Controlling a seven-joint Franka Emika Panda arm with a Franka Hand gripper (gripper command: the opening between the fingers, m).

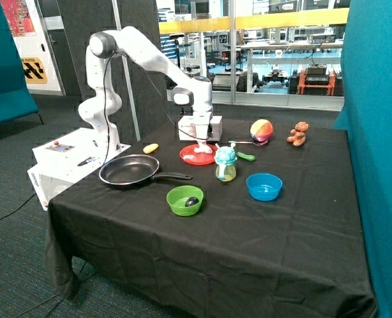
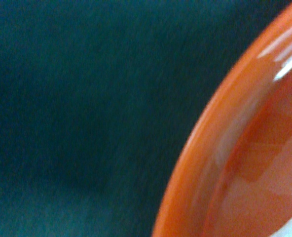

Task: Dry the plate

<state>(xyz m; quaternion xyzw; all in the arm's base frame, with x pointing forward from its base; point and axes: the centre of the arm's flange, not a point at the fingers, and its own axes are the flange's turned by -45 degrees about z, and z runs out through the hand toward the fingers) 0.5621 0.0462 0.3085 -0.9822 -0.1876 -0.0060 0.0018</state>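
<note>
The red plate (image 1: 187, 156) lies flat on the black tablecloth, behind the frying pan's handle and beside the teal cup. A white cloth-like wad (image 1: 200, 152) rests on the plate. My gripper (image 1: 200, 142) hangs straight down over the plate, right at the top of the white wad. The wrist view sits very close to the plate and shows only its glossy red rim (image 2: 235, 158) against the dark tablecloth (image 2: 77, 98).
A black frying pan (image 1: 130, 170) lies near the table's edge by the robot base. A green bowl (image 1: 185, 200) with a small dark object, a blue bowl (image 1: 263, 186), a teal cup (image 1: 225, 163), a coloured ball (image 1: 261, 130), a brown teddy (image 1: 298, 134) and a yellow item (image 1: 150, 148) surround the plate.
</note>
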